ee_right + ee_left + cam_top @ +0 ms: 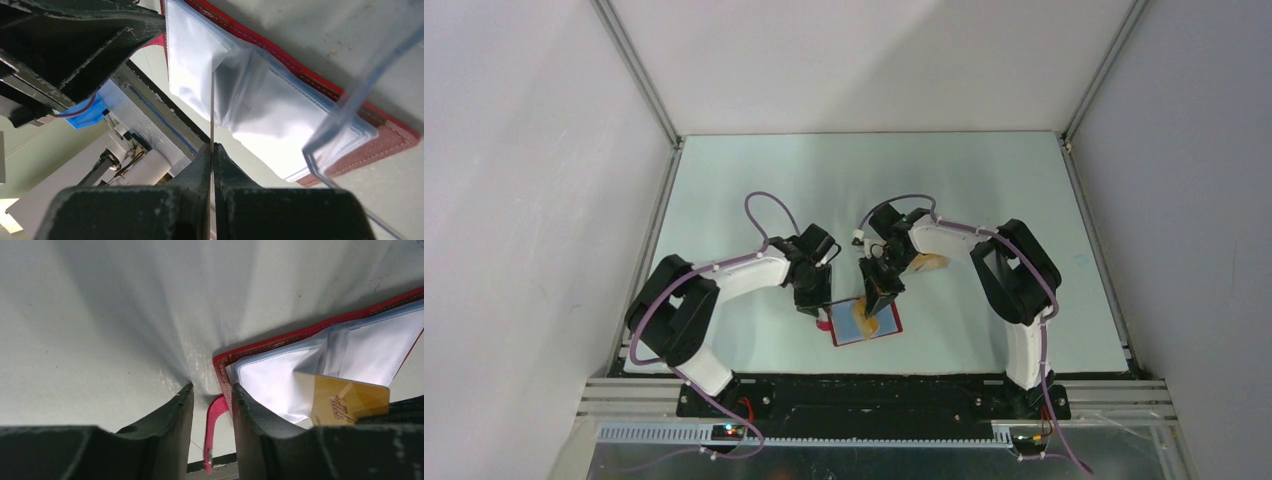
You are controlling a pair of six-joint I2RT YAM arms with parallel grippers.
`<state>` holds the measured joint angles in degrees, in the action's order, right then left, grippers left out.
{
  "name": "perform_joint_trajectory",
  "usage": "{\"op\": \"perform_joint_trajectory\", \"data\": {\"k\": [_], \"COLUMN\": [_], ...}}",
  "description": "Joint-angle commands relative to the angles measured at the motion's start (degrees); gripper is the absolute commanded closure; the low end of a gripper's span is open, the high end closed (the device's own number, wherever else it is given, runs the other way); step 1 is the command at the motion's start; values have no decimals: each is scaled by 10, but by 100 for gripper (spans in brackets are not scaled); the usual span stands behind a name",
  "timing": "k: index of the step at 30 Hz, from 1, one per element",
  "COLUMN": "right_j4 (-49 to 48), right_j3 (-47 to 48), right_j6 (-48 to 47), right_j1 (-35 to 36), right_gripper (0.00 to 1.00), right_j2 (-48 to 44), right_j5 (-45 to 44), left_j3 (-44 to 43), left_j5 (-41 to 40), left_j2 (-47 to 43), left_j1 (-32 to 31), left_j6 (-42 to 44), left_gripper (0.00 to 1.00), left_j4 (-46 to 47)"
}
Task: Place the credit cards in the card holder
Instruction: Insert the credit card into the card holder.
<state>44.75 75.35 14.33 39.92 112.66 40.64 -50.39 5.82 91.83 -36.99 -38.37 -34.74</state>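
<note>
We find the wallet [889,322] lying open, blue-grey inside up, on the table [824,170] at lower centre of the top view, between the two grippers. The left gripper [811,304] sits at the wallet's left edge. In the left wrist view its fingers [175,415] stand a narrow gap apart, straddling the red tab [214,422], which hangs between them. We see no pinch on the tab. One finger lies against the wallet's red corner, and the clear sleeves [270,380] spread toward the right of that frame. The right gripper [876,305] is over the wallet's middle. In the right wrist view its fingers [230,172] are pressed together on one card [211,110], seen edge-on as a thin line rising from the fingertips. The card's far edge meets the clear sleeves at a fold. We cannot tell whether it has entered a pocket. The same card shows gold with a dark marking at lower right of the left wrist view, lying over the sleeves. Other cards [932,262] lie on the table behind the right arm, apart from the wallet.
</note>
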Motion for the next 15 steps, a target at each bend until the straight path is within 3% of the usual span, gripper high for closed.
{"op": "perform_joint_trajectory", "data": {"k": [1, 15], "right_j4": [-37, -137], "right_j3": [0, 16], "right_j6": [2, 38], "right_j1": [3, 11], "right_gripper": [100, 100], "right_j2": [9, 16], "right_j5": [44, -23], "left_j3": [-7, 2], "left_j5": [-3, -1], "left_j2": [17, 12], "left_j1": [-5, -3], "left_j6": [14, 15], "left_gripper": [61, 64], "left_j4": [1, 1]}}
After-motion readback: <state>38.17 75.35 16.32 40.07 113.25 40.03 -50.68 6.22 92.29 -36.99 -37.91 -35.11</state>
